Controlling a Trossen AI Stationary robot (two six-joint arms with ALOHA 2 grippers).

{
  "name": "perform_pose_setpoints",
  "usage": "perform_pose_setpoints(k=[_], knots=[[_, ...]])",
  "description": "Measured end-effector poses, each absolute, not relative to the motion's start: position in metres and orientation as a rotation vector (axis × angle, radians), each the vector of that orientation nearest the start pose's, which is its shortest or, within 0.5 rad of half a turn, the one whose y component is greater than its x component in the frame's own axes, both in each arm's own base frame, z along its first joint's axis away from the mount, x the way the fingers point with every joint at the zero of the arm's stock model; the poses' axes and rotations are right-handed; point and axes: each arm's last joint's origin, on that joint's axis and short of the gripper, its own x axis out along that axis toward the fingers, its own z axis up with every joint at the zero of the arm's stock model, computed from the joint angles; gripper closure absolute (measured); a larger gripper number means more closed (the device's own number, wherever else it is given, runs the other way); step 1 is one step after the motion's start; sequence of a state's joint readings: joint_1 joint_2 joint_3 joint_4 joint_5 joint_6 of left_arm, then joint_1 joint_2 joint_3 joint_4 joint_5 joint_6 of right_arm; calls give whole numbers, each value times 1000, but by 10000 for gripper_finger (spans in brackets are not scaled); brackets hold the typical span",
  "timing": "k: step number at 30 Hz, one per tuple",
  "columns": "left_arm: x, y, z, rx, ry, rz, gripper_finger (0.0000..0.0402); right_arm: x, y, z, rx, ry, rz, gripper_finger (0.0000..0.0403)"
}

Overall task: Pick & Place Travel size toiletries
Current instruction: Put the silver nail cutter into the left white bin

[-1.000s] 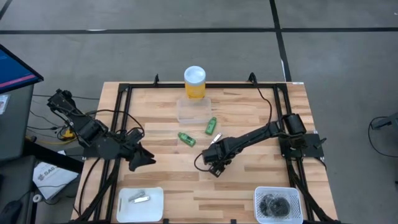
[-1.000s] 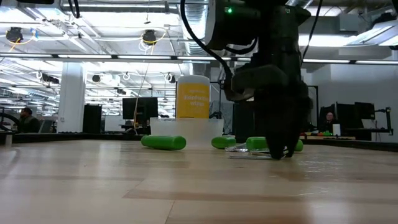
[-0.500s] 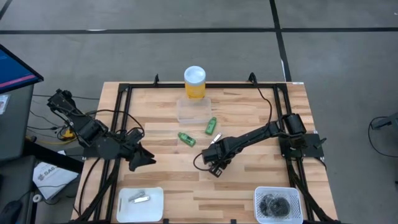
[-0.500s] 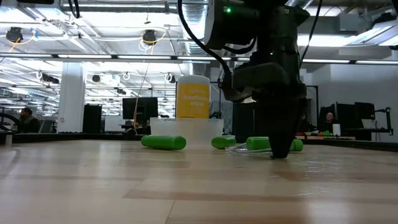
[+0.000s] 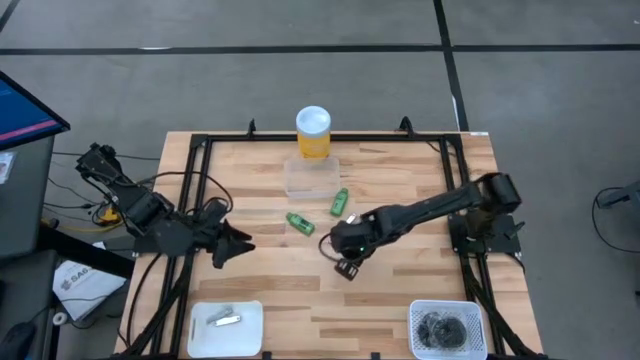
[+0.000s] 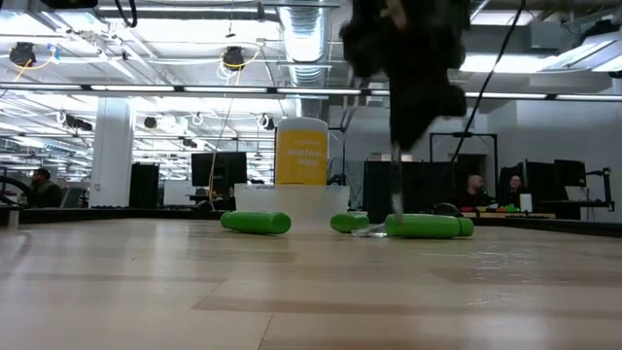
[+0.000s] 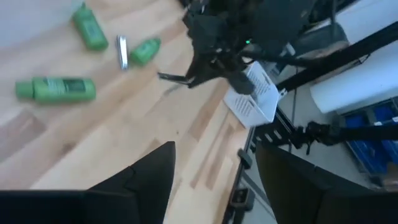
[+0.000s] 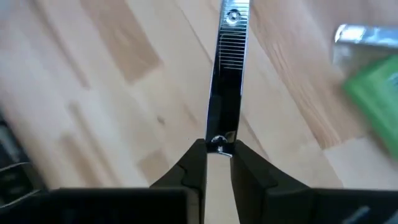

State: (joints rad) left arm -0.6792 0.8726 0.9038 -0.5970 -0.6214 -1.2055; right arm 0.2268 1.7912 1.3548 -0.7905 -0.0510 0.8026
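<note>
A thin silvery metal piece (image 8: pixel 227 74) hangs from my right gripper (image 5: pixel 345 264), which is shut on it above the middle of the table. Green tubes (image 5: pixel 300 223) (image 5: pixel 340 201) lie flat on the wood by it, with another silvery piece (image 7: pixel 122 51) among them. The low view shows three tubes (image 6: pixel 256 223) (image 6: pixel 348 223) (image 6: pixel 428 226). My left gripper (image 5: pixel 238 243) stands open at the table's left, with nothing between its fingers (image 7: pixel 152 177). My right gripper pinches one end of the metal piece (image 8: pixel 217 142) between its two fingertips. The fingers point down from above. The strip (image 6: pixel 398 185) hangs straight below them, in line with the fingers, lifted off the table.
A tall yellow white-lidded cylinder (image 5: pixel 313 132) stands at the far edge behind a clear box (image 5: pixel 311 175). A white tray (image 5: pixel 250 312) with silvery pieces sits near left. A white basket (image 5: pixel 418 312) with dark round pieces sits near right. Bare wood lies between them.
My right gripper, down at the table with its fingers apart, has shut on the metal piece and then risen. The piece has come up off the wood and now hangs below the fingers.
</note>
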Motion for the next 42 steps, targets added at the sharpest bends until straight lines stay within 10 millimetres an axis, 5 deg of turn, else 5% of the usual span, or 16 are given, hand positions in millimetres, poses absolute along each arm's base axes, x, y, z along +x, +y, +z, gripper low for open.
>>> perform_pose_setpoints(k=[10, 18, 26, 42], knots=[[157, -90, 345, -748, 159, 232, 111, 330, 72, 309, 639, 782, -154, 362], [198, -67, 362, -712, -15, 141, 93, 324, 65, 353, 623, 489, -55, 361], [240, -37, 352, -638, -19, 93, 100, 327, 67, 358, 608, 433, -24, 360], [278, -36, 336, -643, -73, 15, 103, 330, 62, 360, 577, 389, -35, 360]])
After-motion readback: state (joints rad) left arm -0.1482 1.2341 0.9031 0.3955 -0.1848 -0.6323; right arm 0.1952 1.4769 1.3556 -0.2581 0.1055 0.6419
